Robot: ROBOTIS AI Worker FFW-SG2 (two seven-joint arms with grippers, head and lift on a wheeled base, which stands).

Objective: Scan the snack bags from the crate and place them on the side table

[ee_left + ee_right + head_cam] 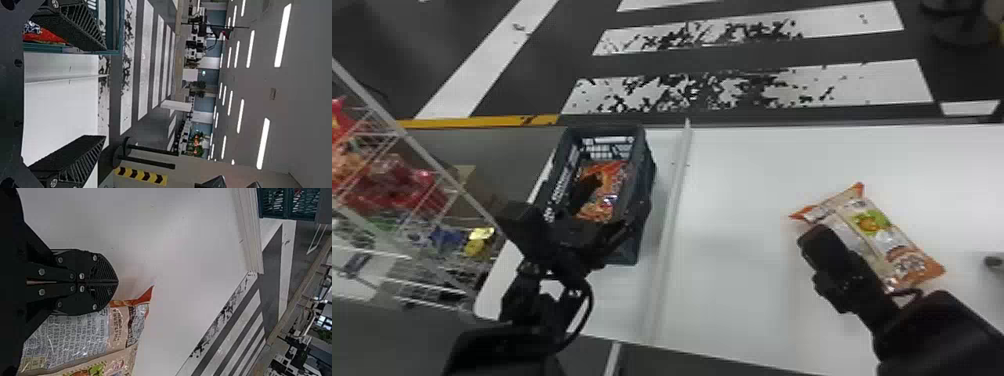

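One snack bag [873,223] lies beside the right pincer [822,242].

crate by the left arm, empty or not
Not empty. In the head view an orange snack bag lies inside the crate, visible through its open top.
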